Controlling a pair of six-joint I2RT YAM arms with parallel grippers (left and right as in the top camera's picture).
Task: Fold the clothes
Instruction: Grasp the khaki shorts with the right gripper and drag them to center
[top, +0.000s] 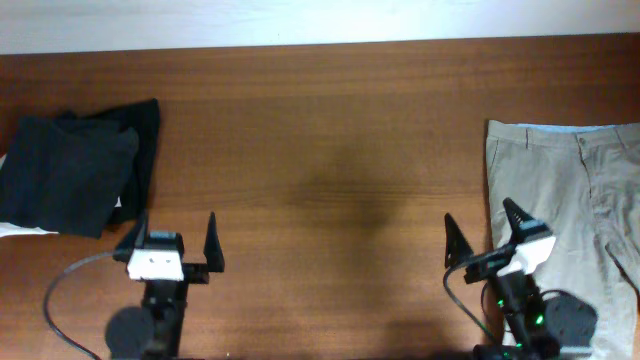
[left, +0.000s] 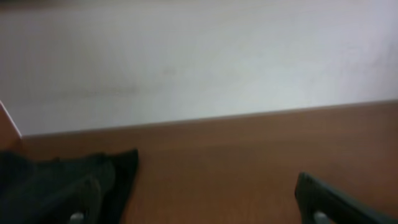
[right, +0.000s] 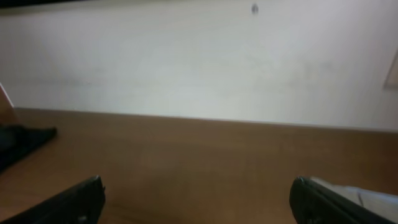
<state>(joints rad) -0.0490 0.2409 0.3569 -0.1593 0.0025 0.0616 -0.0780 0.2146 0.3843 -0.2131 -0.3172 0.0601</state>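
The khaki shorts (top: 565, 200) lie flat at the right edge of the table, waistband toward the far side with pale blue lining showing at the top; a pale sliver of them shows in the right wrist view (right: 367, 194). My right gripper (top: 483, 234) is open and empty near the front edge, its right finger over the shorts' left edge. It is also open in the right wrist view (right: 196, 202). My left gripper (top: 172, 237) is open and empty at the front left, open in the left wrist view (left: 199, 214) too.
Dark folded garments (top: 75, 170) lie at the far left of the wooden table (top: 320, 150), just beyond my left gripper; they also show in the left wrist view (left: 56, 183). A white wall runs behind the table's far edge.
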